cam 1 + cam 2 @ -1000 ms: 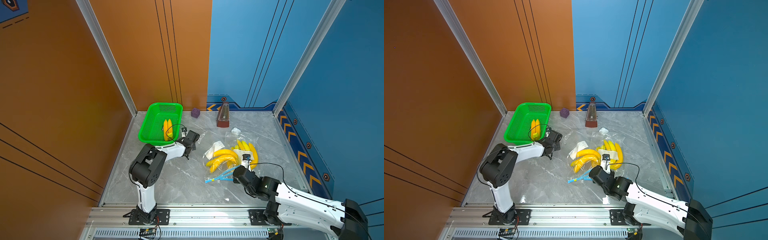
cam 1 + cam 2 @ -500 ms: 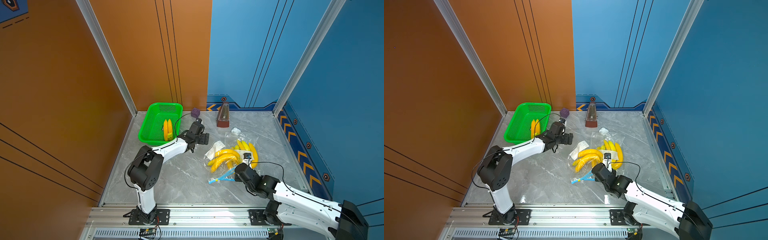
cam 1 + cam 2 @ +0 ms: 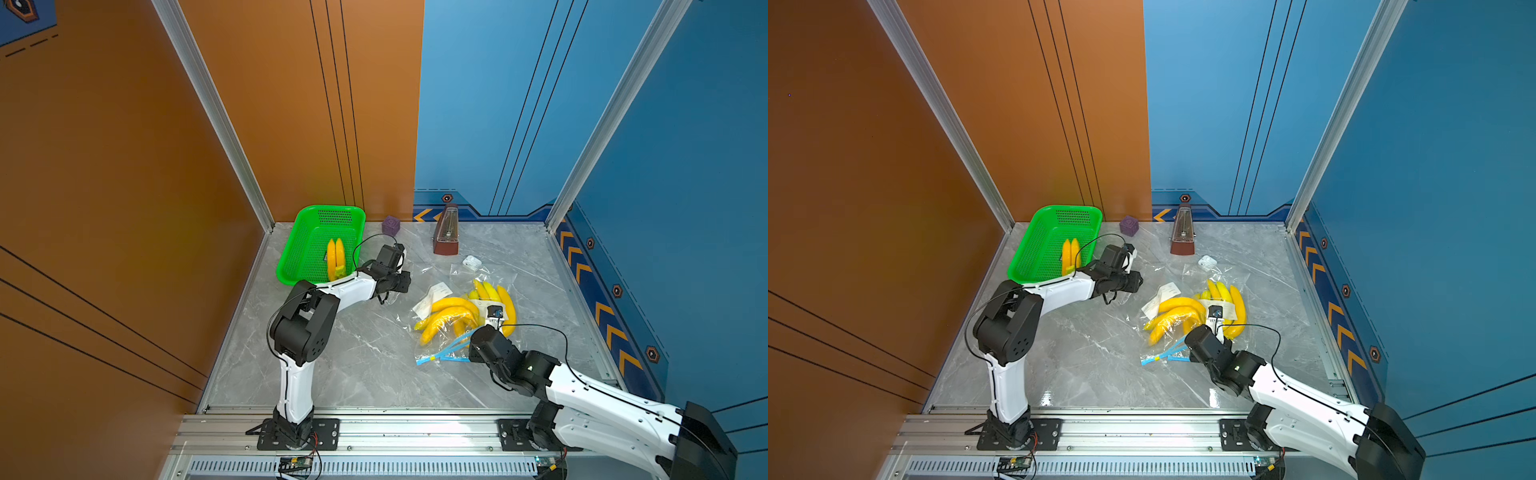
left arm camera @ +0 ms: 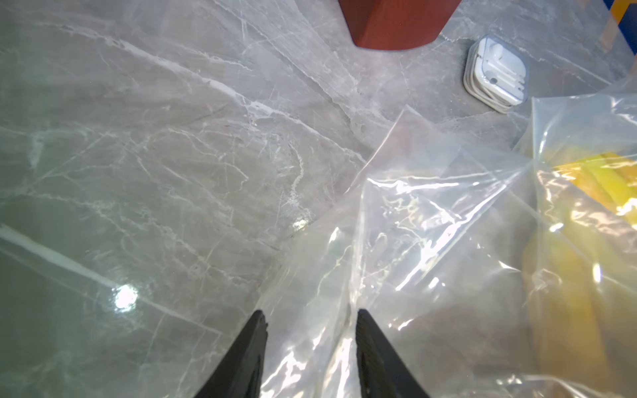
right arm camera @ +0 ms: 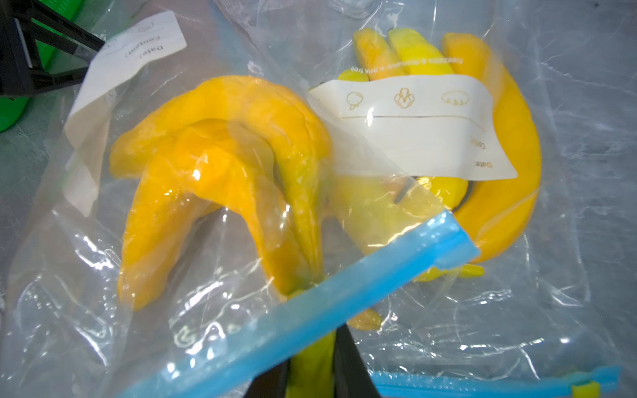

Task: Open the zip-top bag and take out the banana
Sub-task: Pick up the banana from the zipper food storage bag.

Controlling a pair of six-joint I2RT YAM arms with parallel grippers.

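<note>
Left wrist view: left fingers point(image 4: 248, 355), apart, now straddle bag point(image 4: 413, 241); right fingers point(image 5: 348, 365) still clamp banana point(image 5: 220, 162).

Bright overhead light; glare on bag point(image 5: 86, 248); wrist views seem slightly blurred.

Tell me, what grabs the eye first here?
A bright yellow banana bunch in a crinkly clear bag with a blue zip strip lies right of mid-table, its stem pinched by the right gripper. A second bagged bunch lies beside it. At the back left, a vivid green basket holds more bananas.
</note>
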